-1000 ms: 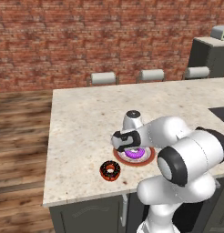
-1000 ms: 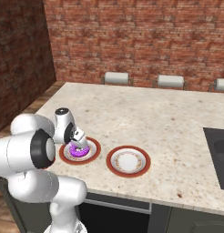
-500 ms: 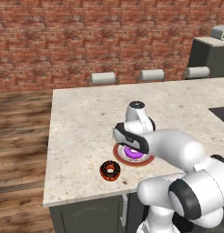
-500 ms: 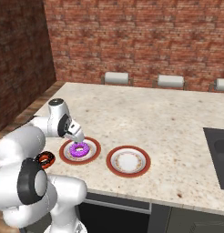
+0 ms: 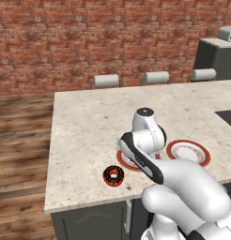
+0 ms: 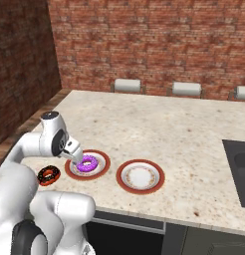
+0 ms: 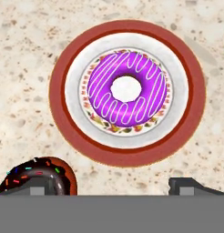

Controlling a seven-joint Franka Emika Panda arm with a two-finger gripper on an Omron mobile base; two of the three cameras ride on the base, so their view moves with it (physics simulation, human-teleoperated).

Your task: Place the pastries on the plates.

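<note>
Pincer [image 7: 112, 185] fingers stand apart, holding nothing, above the table [image 6: 159, 124]. Chocolate doughnut [image 6: 49, 175] (sprinkled) lies on bare stone near the front edge, at nine o'clock of the left plate [image 6: 101, 167]. Purple doughnut [image 6: 87, 163] sits centred on that plate. The other plate [image 6: 140, 177] lies just beside, at three o'clock. Chair backs [image 6: 127, 85] line the far edge.

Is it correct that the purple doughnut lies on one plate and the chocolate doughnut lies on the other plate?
Not quite. The purple doughnut does lie on one plate, but the chocolate doughnut lies on the counter beside that plate; the other plate holds nothing. The right base view shows it.
</note>
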